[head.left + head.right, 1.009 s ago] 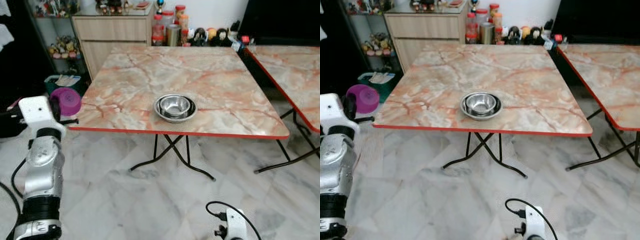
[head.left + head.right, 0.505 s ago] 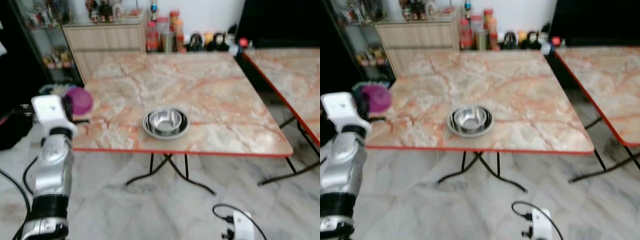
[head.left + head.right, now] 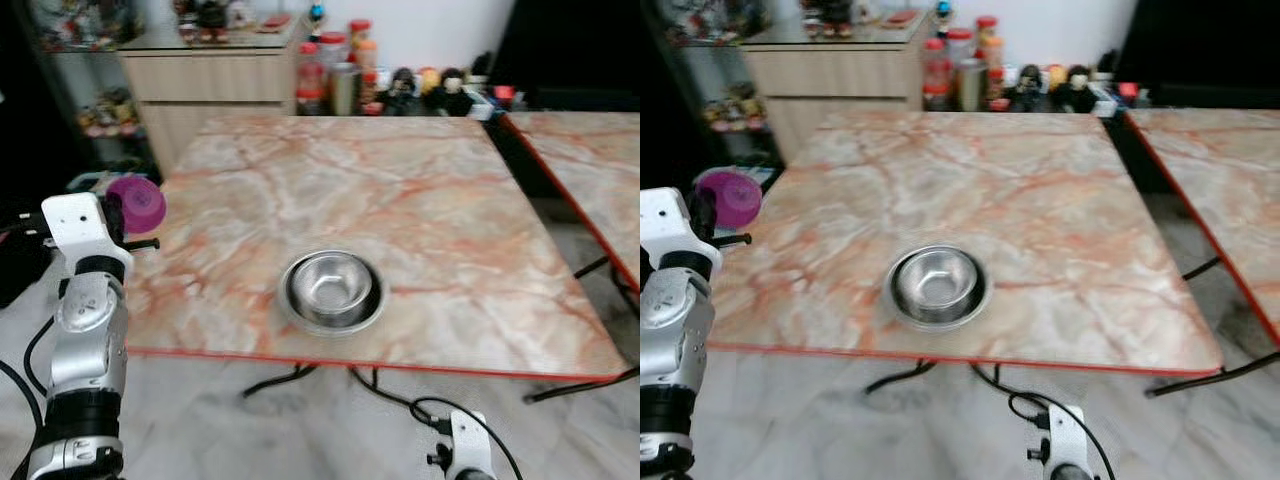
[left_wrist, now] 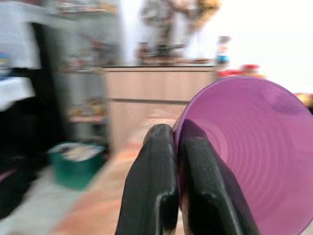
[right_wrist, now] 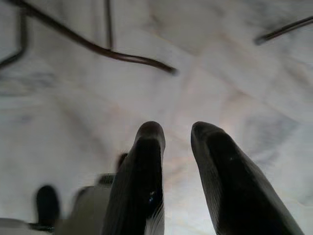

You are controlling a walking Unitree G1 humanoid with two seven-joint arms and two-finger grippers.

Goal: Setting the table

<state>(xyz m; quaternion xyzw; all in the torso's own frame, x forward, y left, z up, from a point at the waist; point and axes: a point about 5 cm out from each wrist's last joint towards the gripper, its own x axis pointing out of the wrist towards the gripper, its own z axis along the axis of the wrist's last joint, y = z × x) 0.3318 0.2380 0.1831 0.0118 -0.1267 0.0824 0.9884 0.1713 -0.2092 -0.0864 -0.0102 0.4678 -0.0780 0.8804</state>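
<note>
Marble-pattern desk (image 3: 420, 200) with a red edge, on a pale marble floor; cabinet and jars behind its far side. Judged progress: early. Stacked steel bowls (image 3: 331, 291) sit near the desk's front edge; no other setting is laid. The purple cup (image 3: 137, 203) is off the desk, beside its left edge, rim clamped by the left gripper (image 4: 179, 147), forearm reaching forward, about level. Right gripper (image 5: 177, 142) hangs low over the floor, fingers slightly apart, empty.

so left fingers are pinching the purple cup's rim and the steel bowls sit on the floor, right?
Not quite: the steel bowls sit on the marble table, near its front edge, as the left eye view shows. The left gripper does pinch the purple cup by its rim.
</note>
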